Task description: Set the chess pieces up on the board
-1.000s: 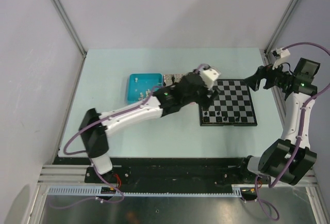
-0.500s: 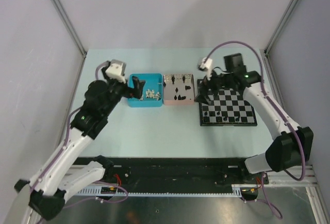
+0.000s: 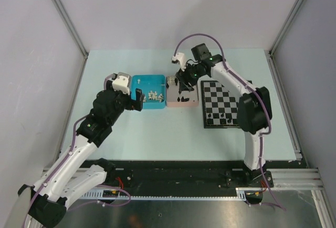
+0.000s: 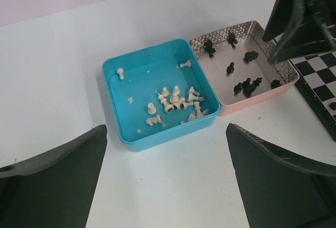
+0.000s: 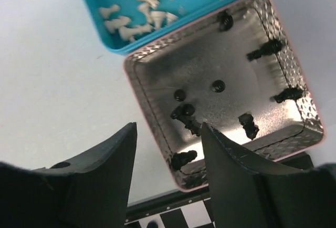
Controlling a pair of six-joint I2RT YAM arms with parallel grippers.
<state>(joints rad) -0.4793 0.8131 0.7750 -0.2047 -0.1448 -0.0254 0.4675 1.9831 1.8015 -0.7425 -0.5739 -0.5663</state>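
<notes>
My right claw (image 5: 168, 132), half-wide and empty over the pink tray (image 5: 137, 86), may pinch two of the bunched black pieces (image 5: 185, 113) lying there, or tip one, short of the board (image 3: 218, 99) beside it.

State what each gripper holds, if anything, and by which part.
Nothing is held. The left gripper stands open near the square blue tray; the right gripper, fingers apart, hangs over the square pink tray of black chess pieces.

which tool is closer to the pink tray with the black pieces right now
Right. The right tool hangs directly over the pink tray, above its black pieces. The left tool sits beyond the blue tray, on the side away from the pink one.
</notes>
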